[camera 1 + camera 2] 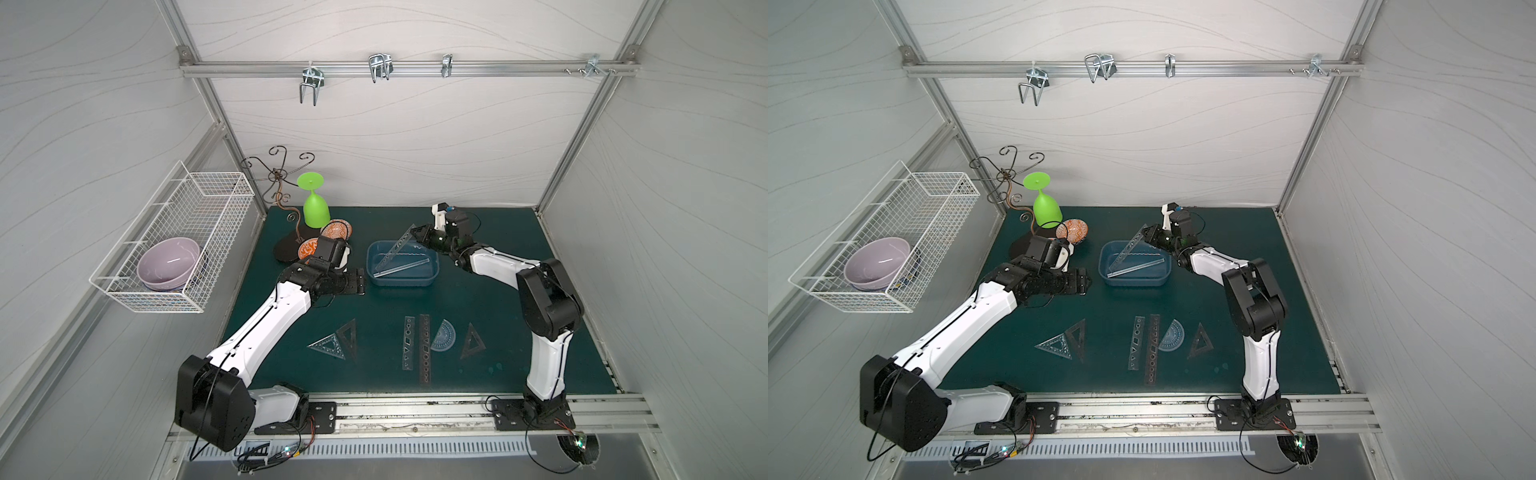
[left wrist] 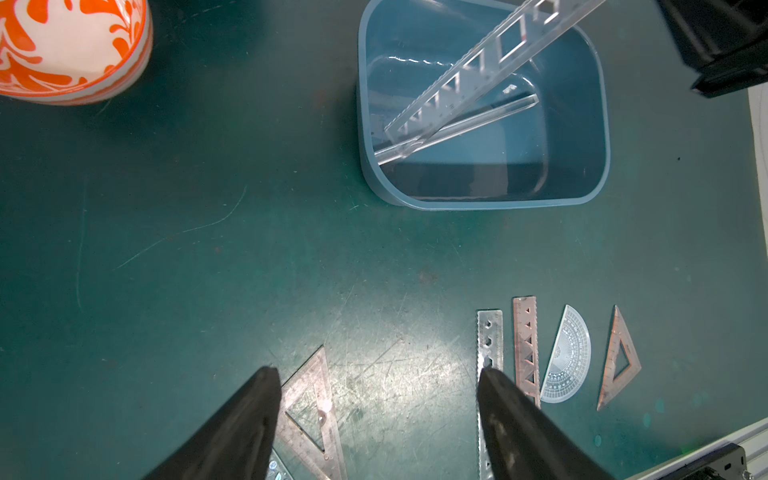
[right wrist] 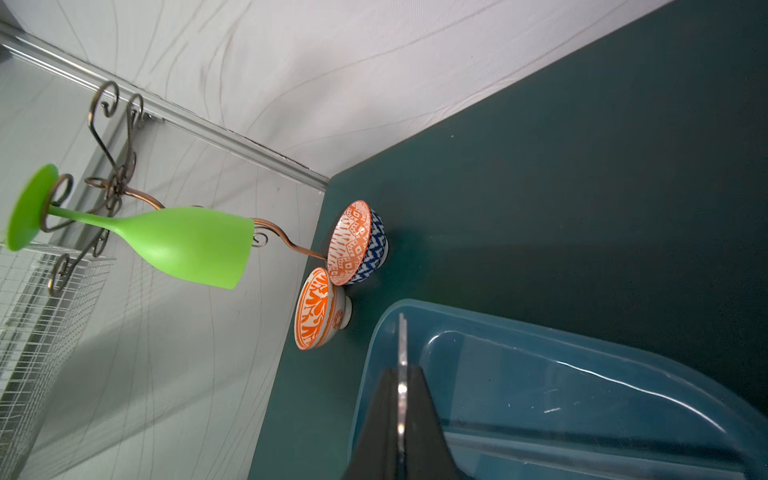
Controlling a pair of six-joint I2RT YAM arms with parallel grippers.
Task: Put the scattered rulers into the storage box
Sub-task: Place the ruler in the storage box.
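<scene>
The blue storage box [image 1: 402,284] [image 1: 1133,283] stands mid-mat. My right gripper [image 1: 417,235] [image 3: 402,370] hovers over its far right corner, shut on a clear straight ruler [image 1: 395,251] [image 2: 478,70] [image 3: 402,345] that slants down into the box. A second clear ruler [image 1: 405,267] [image 2: 457,124] lies inside. On the near mat lie two set squares [image 1: 328,345], two straight strips [image 1: 417,347], a protractor [image 1: 444,334] and a dark set square [image 1: 472,343]. My left gripper [image 1: 360,282] [image 2: 378,374] hangs open and empty, left of the box.
At the back left stand a wire stand [image 1: 286,199] with an upturned green goblet [image 1: 316,208] and two patterned bowls [image 3: 332,278]. A white wire basket [image 1: 174,249] with a lilac bowl hangs on the left wall.
</scene>
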